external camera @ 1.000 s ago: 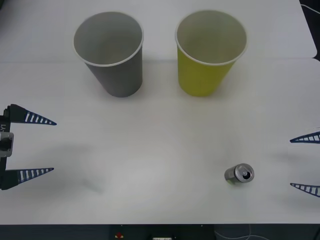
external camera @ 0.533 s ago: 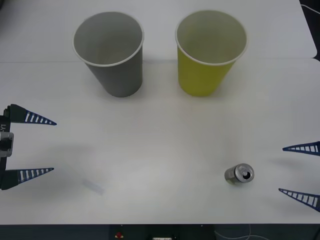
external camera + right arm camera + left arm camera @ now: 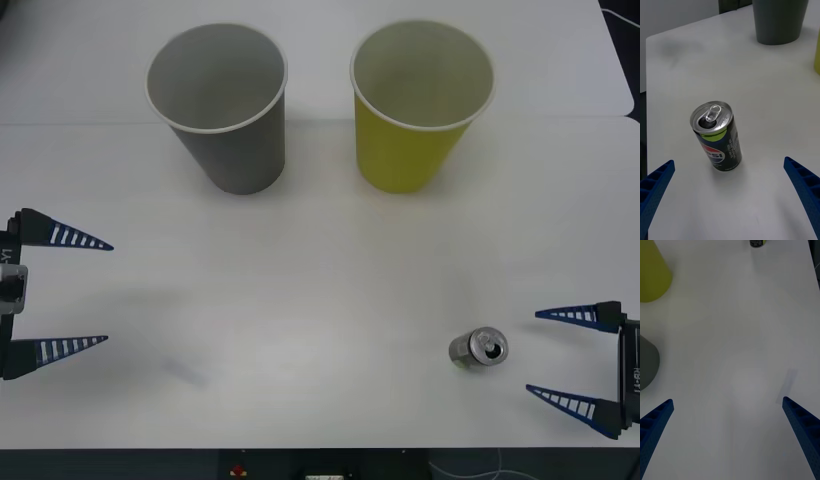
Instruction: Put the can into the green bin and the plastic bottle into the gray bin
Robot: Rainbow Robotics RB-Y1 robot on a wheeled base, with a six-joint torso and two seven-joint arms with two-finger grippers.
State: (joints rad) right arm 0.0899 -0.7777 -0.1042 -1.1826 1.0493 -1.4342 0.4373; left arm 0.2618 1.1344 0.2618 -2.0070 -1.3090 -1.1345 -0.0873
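A wide white bench spreads before me. At its far side stand two large paper cups, both upright and apart from each other: the gray bin on my left and the green bin on my right, each showing a white rolled rim.

My left tool hangs at the left edge of the bench, its blue ribbed fingers spread wide with nothing between them, well apart from everything. My right tool sits low at the near right, fingers also spread wide and empty, just beside the can but not touching it.

The can is small, upright on the bench near its front edge, silver top and pull tab facing up, dark body with blue and yellow-green marks. From my right wrist, it stands between and ahead of my fingers.

To grip well, I judge I should advance level until the can's body sits centred between the fingers, then close gently on its mid-height so it neither tips nor dents. No plastic bottle is visible.
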